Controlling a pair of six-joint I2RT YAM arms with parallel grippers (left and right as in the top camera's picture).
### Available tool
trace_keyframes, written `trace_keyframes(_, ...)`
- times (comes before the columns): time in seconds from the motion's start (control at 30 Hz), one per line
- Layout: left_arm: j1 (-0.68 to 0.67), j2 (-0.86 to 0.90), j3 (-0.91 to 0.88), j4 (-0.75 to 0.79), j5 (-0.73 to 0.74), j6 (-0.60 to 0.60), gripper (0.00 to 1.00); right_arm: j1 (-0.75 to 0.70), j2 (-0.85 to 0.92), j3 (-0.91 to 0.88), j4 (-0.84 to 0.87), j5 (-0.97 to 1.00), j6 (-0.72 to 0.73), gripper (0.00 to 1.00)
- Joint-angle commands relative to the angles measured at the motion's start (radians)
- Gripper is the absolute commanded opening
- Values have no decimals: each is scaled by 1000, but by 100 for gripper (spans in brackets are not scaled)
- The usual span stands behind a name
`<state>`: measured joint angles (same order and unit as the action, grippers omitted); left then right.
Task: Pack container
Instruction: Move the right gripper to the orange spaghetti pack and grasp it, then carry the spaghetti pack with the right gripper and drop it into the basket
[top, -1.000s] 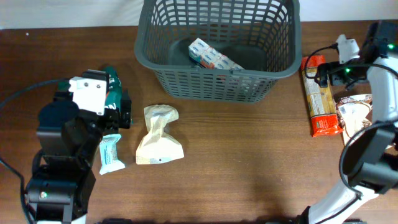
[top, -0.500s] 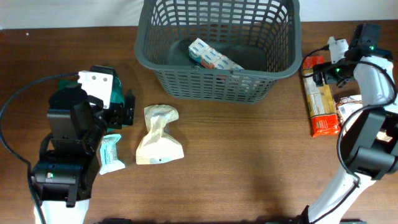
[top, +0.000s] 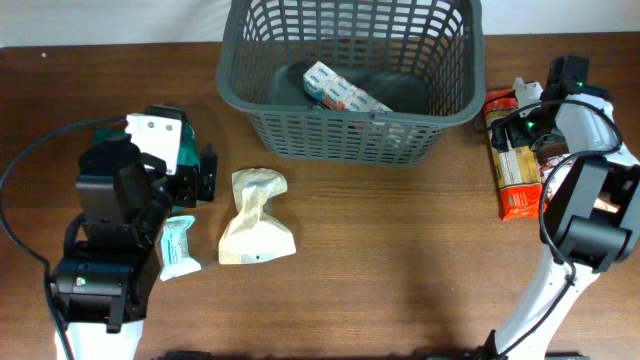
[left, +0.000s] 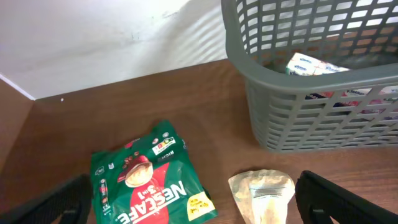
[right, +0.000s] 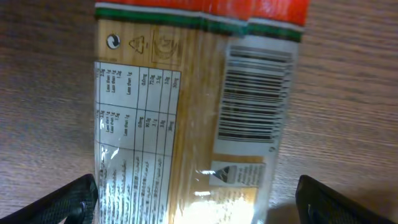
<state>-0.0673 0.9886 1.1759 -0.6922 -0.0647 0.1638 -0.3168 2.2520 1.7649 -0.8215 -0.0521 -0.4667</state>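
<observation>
- Fingers of your left gripper stand wide apart at the two lower corners of the left wrist view. Nothing is clamped between them, and below them lies the brown wooden table.
- You have one green foil packet with red and white coffee print lying flat just ahead of that gripper. From overhead, the arm covers most of it.
- One small pale blue and white snack packet lies beside the left arm's body.
- One crumpled cream paper pouch lies just right of the small packet, apart from it, between the left arm and the basket.
- Your container is one large dark grey plastic basket. It is rectangular with rounded corners, lattice-slotted sides and a solid rim. It stands upright at the far middle of the table with its top open.
- One white and blue printed packet lies tilted on the basket's floor, and it is the only item visible inside.
- Your right gripper also has its fingers spread wide, at the lower corners of the right wrist view, directly over the long packet. You cannot tell whether they touch it.
- One long tan packet with orange-red ends lies flat just beside the basket's right side, with its barcode and printed table facing up.
</observation>
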Motion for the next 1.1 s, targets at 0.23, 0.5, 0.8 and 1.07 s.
trace_keyframes(0.23,-2,1,11,2,-11,9,99,3,75,-4,8,-26,39,99)
trace_keyframes(0.5,-2,1,11,2,-11,9,99,3,111,-4,4,-46,61,67)
trace_keyframes(0.8,-2,0,11,2,-11,9,99,3,111,-3,15,-52,64,4)
trace_keyframes(1.07,-2,0,11,2,-11,9,99,3,63,55,-48,-53,109,4)
